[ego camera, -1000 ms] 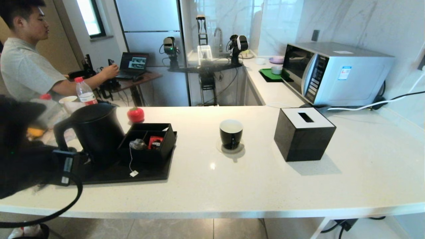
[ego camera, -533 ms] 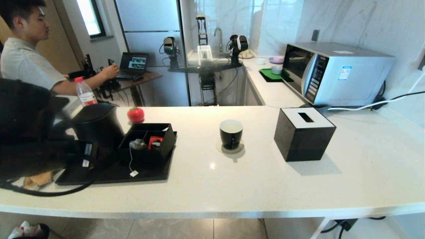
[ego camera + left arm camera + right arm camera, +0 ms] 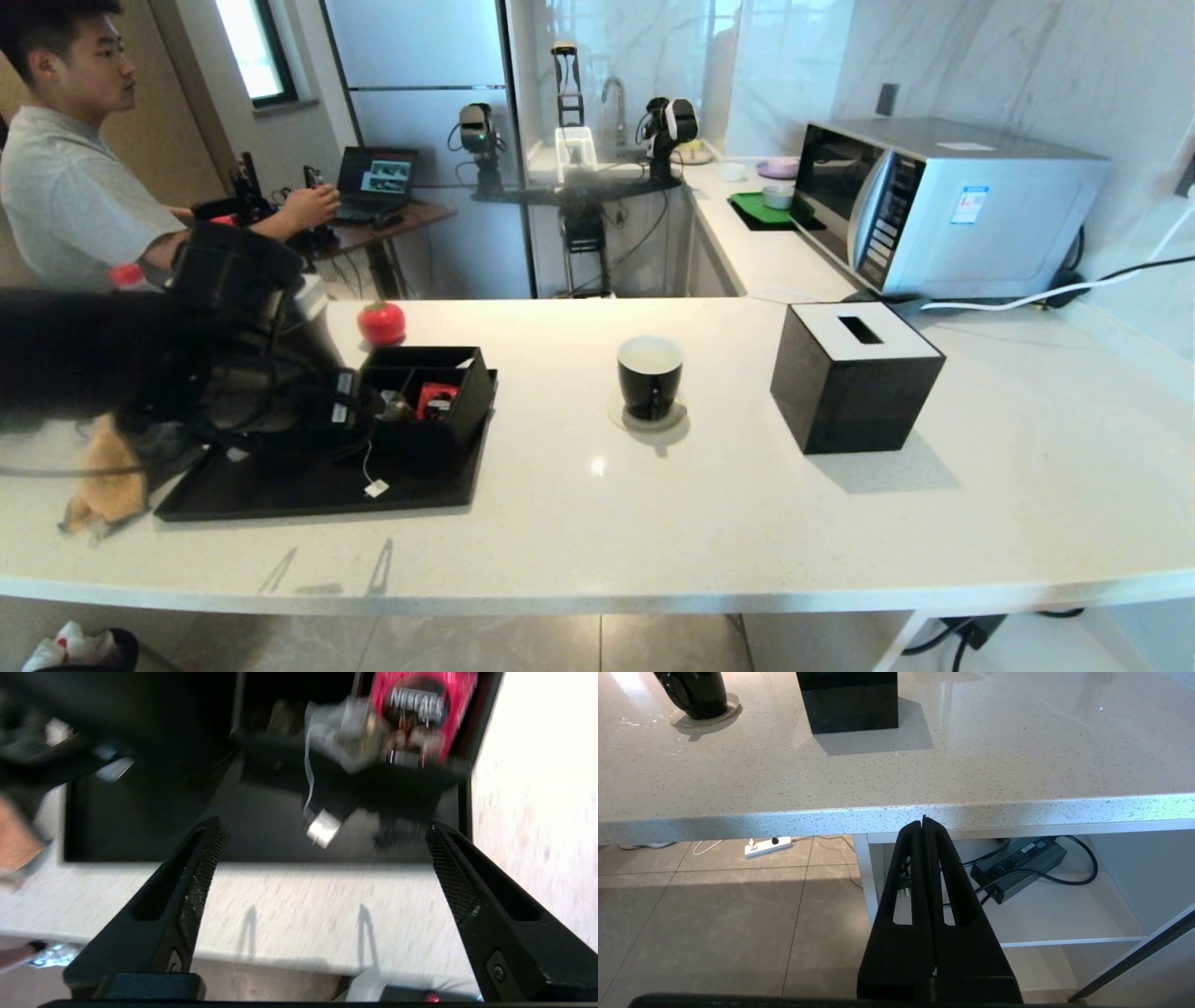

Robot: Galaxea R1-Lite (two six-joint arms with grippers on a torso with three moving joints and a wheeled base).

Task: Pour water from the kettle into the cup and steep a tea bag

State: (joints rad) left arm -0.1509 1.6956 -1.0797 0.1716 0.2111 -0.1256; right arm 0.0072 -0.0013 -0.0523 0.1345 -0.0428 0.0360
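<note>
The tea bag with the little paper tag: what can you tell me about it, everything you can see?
The tea bag is a small greyish-white pouch, soft and crumpled, lying in the black box beside a red packet. A thin white string runs from it over the box's front wall and down to a small white paper tag, which rests on the black tray. The left gripper, jaws wide open, points toward it without touching it.

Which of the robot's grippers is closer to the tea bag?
Left. The left gripper, open, hangs just before the tea bag; the right gripper, shut, sits below the counter edge, far off.
</note>
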